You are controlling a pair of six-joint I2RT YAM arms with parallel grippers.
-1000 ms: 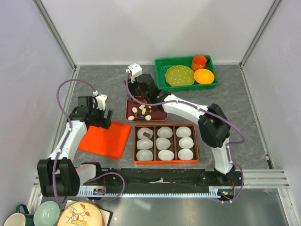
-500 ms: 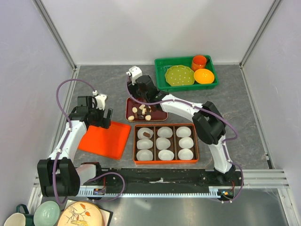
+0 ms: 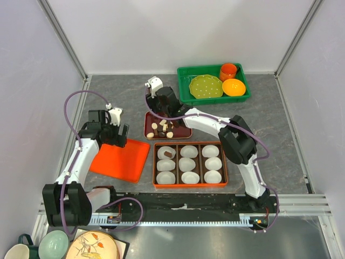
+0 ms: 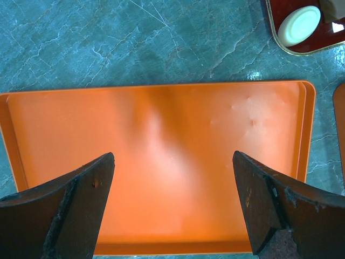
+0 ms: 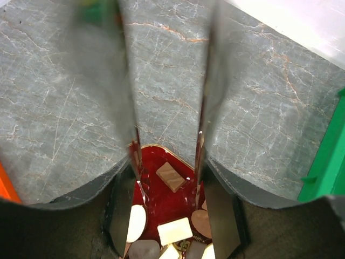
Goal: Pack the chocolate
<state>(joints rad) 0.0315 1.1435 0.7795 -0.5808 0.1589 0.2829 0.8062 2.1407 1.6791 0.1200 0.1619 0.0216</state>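
Observation:
The chocolate (image 3: 162,128), brown and cream pieces, lies in a dark red tray (image 3: 183,131). My right gripper (image 3: 160,111) holds metal tongs over the tray's far end. In the right wrist view a brown piece (image 5: 171,176) lies untouched on the red tray (image 5: 161,202) between the shiny arms (image 5: 132,162) of the tongs. The orange box (image 3: 190,185) holds several white paper cups, and the far-left cup has a brown piece (image 3: 168,155). My left gripper (image 3: 115,135) (image 4: 173,156) is open above the orange lid (image 3: 126,162) (image 4: 215,118), empty.
A green basket (image 3: 213,99) at the back right holds a green plate (image 3: 206,86), an orange cup (image 3: 228,70) and an orange bowl (image 3: 233,87). Bowls and a plate (image 3: 91,247) sit below the table's near left edge. Walls close in on three sides.
The right arm has shifted a little downward, keeping its gripper over the red tray's far end. The left arm has not moved.

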